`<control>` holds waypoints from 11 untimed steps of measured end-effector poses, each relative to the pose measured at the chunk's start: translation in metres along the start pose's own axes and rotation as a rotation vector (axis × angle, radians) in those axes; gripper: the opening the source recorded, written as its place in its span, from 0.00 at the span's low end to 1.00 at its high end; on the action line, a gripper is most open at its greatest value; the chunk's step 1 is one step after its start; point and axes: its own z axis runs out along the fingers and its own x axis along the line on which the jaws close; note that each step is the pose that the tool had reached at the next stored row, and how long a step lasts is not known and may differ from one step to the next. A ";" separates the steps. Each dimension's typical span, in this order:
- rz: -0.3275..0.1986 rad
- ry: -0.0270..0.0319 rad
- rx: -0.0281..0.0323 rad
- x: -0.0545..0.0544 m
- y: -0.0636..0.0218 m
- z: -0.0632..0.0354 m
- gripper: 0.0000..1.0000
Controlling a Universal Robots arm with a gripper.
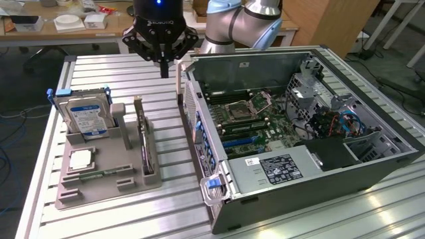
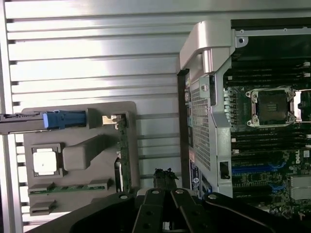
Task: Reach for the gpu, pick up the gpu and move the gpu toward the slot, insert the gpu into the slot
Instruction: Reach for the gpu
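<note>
the gripper (image 1: pixel 164 72), upper middle in the exterior view, is closed and empty; the gpu (image 1: pixel 143 139) stands on edge in the grey holder (image 1: pixel 99 186), likely for easy gripping.

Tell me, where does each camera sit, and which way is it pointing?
Exterior view: off the arm, raised, looking down at a slant across the slatted table at the open computer case and parts tray; shows the arm and shut gripper.
Wrist view: on the wrist, looking down past the gripper at tray and case.
Shared: gripper, gpu, hard drive, tray, case.
</note>
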 end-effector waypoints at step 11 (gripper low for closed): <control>0.000 0.0000 0.0000 0.016 -0.0012 -0.0005 0.10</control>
